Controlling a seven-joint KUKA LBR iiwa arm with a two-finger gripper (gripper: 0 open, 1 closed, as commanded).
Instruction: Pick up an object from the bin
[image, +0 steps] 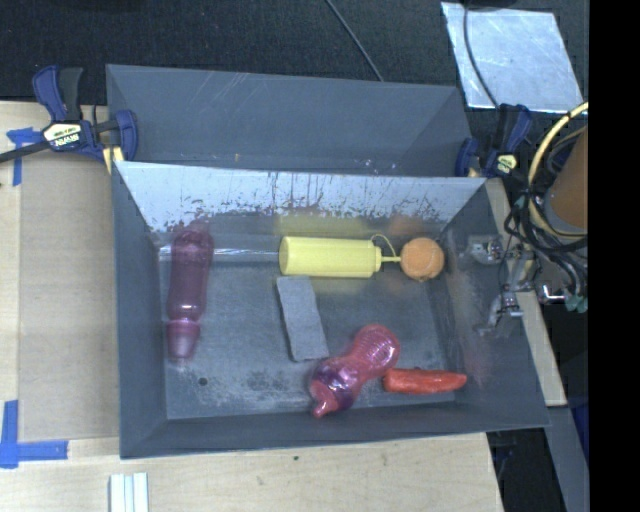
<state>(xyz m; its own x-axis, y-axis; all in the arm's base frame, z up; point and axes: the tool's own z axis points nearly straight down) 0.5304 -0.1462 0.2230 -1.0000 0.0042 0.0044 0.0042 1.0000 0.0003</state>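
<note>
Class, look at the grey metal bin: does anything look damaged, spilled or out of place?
Nothing is spilled or broken. The only oddity is the back wall of the grey metal bin: reddish-brown streaks and scuffs run along it, above the yellow plastic cylinder.

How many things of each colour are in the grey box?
Pinkish purple: 2, the long tube on the left and the lumpy toy at the front
Yellow: 1, the cylinder
Orange: 1, the ball
Grey: 1, the flat block
Red: 1, the thin pointed piece
Total: 6
</note>
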